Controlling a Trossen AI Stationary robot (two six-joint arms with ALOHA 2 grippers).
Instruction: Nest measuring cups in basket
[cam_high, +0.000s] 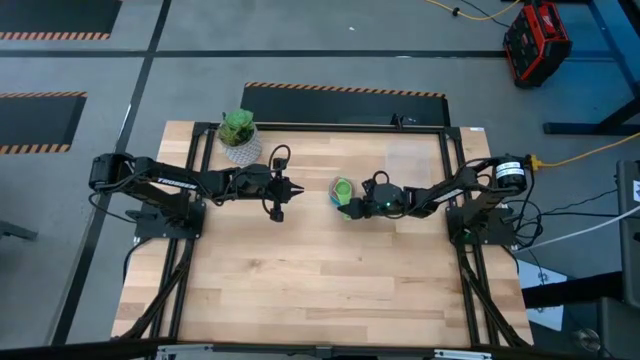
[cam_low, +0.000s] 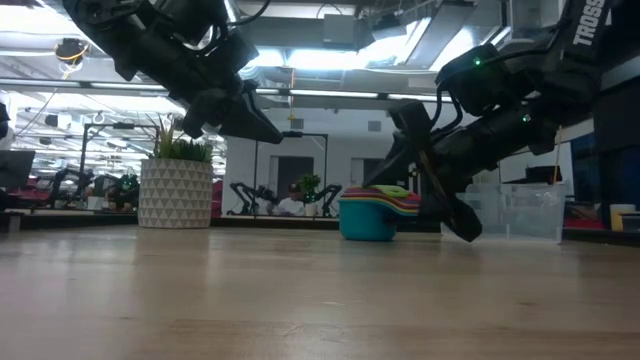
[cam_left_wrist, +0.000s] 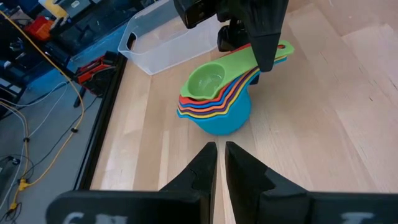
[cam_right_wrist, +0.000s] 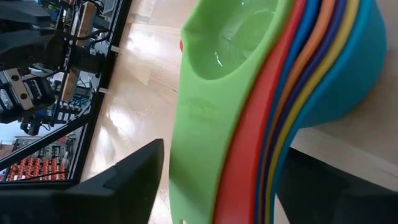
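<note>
Green on top, then red, blue, orange, purple, yellow and light blue below: the measuring cups (cam_left_wrist: 214, 99) sit nested in one stack on the wooden bench (cam_high: 320, 280), near its middle, handles fanned toward my right gripper (cam_high: 356, 204). Its jaws stand parted on either side of the stacked handles; from the right wrist view I cannot tell whether they touch the plastic. My left gripper (cam_high: 281, 187) hangs above the bench just beside the stack, jaws clenched on nothing. The basket (cam_left_wrist: 168, 37), clear plastic, stands apart from the cups toward the far right corner. A potted plant (cam_high: 239, 134) occupies the far left edge.
</note>
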